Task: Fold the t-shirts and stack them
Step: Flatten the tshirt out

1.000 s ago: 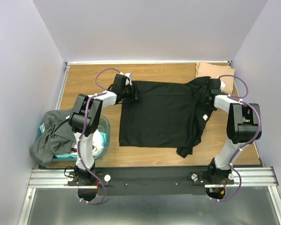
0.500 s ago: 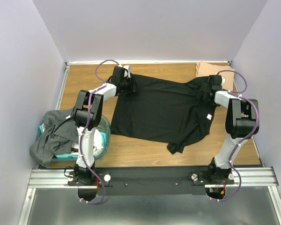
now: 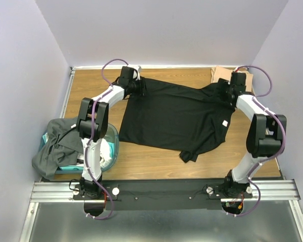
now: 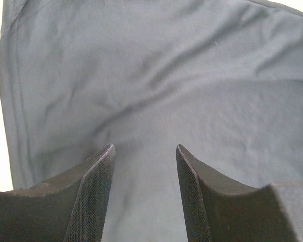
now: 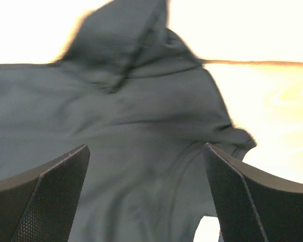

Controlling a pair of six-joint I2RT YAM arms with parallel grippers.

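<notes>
A black t-shirt (image 3: 171, 118) lies spread on the wooden table (image 3: 91, 83), one sleeve bunched at its near edge. My left gripper (image 3: 140, 86) sits low over the shirt's back-left corner; in the left wrist view its jaws (image 4: 145, 147) stand apart with flat black cloth (image 4: 156, 75) under them and nothing pinched. My right gripper (image 3: 223, 93) hovers over the back-right sleeve, and the right wrist view shows it (image 5: 146, 146) wide open above the cloth (image 5: 131, 101). A folded tan t-shirt (image 3: 221, 74) lies at the back right. A dark grey t-shirt (image 3: 55, 146) drapes over a tub.
The teal see-through tub (image 3: 113, 143) stands at the near left with white cloth (image 3: 107, 160) in it. White walls close in the table at the back and both sides. Bare wood shows at the back left and along the near edge.
The black shirt has been drawn out wider and flatter, its left corner carried toward the back left. Both grippers have moved toward the back edge, and the right one has opened fully.
</notes>
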